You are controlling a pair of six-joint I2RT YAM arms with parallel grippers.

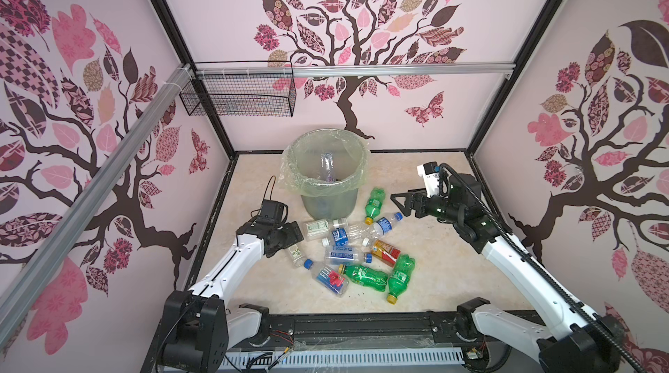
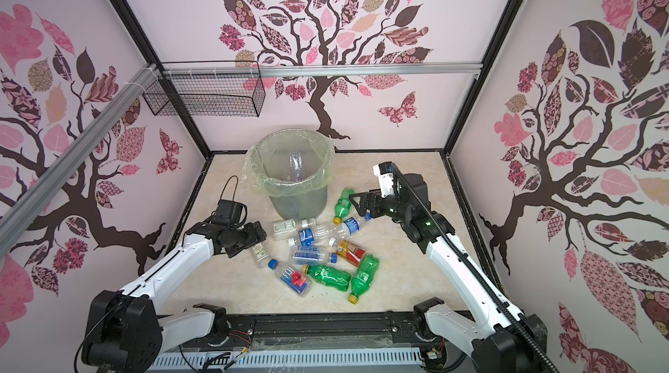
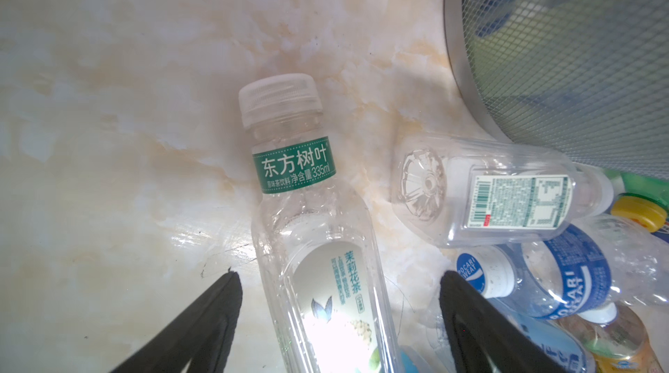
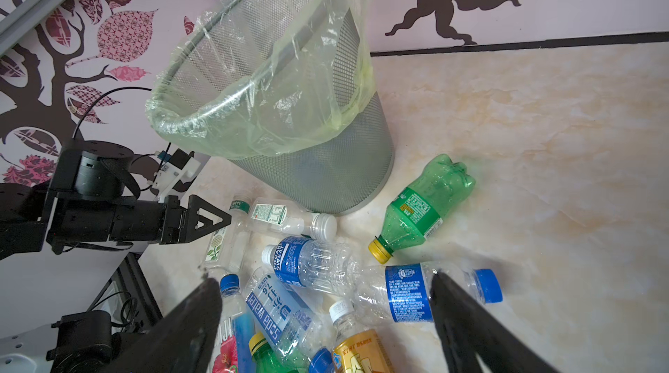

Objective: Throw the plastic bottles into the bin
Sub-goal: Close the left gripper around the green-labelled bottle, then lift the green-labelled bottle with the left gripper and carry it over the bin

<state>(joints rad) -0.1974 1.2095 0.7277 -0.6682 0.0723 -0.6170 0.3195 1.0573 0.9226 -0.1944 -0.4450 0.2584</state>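
Left pincer [image 3: 340, 280] wide, tea bottle [image 3: 311, 230] between jaws on desk [image 3: 108, 135]; I'd go lower, center on body, close w/o crushing. R pincer [image 4: 324, 280] wide, empty.

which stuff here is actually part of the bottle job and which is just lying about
Part of the job:
- the plastic bottles lying on the table
- the bin
- the clear bottle already inside it

Just there:
- the black wire basket hanging up behind the bin
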